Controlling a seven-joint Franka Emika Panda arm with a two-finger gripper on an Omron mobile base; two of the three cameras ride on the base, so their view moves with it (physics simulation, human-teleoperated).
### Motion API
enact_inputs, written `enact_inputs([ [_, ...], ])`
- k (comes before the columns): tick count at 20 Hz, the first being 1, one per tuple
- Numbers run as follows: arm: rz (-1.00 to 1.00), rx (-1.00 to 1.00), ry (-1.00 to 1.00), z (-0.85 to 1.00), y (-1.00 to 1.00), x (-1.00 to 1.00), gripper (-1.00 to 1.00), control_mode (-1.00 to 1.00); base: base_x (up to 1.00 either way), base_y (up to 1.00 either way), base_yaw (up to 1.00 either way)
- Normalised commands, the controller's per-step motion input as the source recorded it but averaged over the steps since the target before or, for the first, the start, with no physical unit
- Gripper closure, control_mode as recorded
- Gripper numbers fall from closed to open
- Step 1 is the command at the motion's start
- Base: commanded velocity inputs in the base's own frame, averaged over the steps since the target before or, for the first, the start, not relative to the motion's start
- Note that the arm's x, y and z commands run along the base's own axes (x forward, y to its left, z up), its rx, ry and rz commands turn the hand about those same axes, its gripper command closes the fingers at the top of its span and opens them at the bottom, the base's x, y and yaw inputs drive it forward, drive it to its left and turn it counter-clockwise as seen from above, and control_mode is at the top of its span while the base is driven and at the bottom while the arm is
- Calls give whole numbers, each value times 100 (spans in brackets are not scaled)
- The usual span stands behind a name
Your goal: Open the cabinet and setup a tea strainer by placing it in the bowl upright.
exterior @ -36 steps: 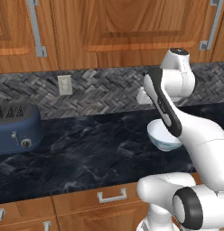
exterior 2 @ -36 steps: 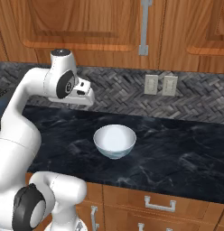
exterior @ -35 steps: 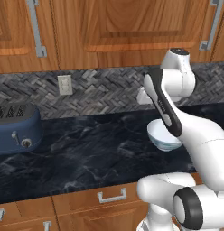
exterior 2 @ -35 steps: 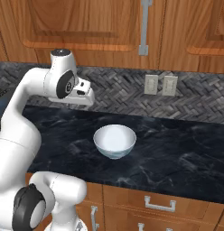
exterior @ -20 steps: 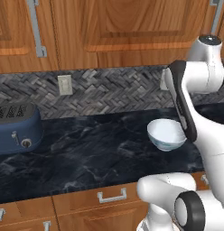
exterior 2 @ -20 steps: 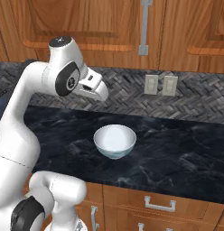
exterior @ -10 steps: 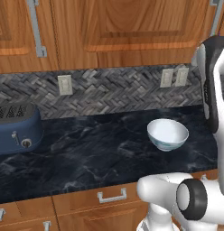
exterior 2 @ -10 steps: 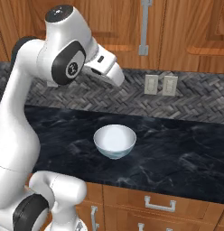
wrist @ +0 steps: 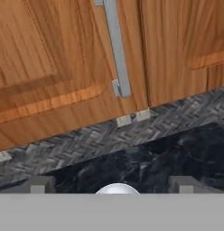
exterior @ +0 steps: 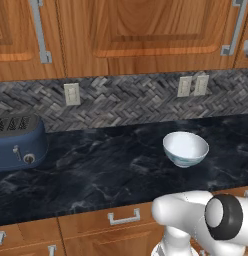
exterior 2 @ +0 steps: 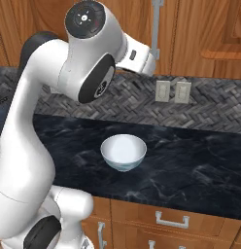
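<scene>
The cabinet (exterior: pixel 146 30) is shut, with both raised-panel doors closed. Its long grey bar handle (wrist: pixel 117 49) hangs straight ahead in the hand view, which also shows my gripper (wrist: pixel 111 185) open, fingertips (wrist: pixel 39 184) wide apart with nothing between them. In the right base view my hand (exterior 2: pixel 142 59) is raised high, just left of and below that handle (exterior 2: pixel 155 29). The bowl (exterior: pixel 185 148) stands empty on the dark counter, well below the hand; it is also in the right base view (exterior 2: pixel 123 151). The tea strainer is out of view.
A blue toaster (exterior: pixel 18 142) sits at the counter's left end. White wall outlets (exterior: pixel 192 86) are set in the herringbone backsplash behind the bowl. Another bar handle (exterior: pixel 38 30) hangs on the left cabinet door. Low drawers (exterior 2: pixel 171 221) run under the counter edge.
The arm has swung up from just above the bowl to the height of the cabinet doors, passing out of the left base view to the right. The bowl has not moved.
</scene>
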Motion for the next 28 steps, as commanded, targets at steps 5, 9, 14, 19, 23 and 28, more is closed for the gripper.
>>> enact_inputs([
  [5,2,-11,-13,18,-16,32,-100,-100,0,0,0],
  [9,0,-2,1,24,-2,44,-100,-100,0,0,0],
  [14,0,3,3,0,-3,35,-100,-100,0,0,0],
  [19,1,0,0,0,-24,32,-100,-100,0,0,0],
  [23,0,3,0,0,-37,41,-100,-100,0,0,0],
  [28,0,-1,0,0,-5,31,-100,-100,0,0,0],
])
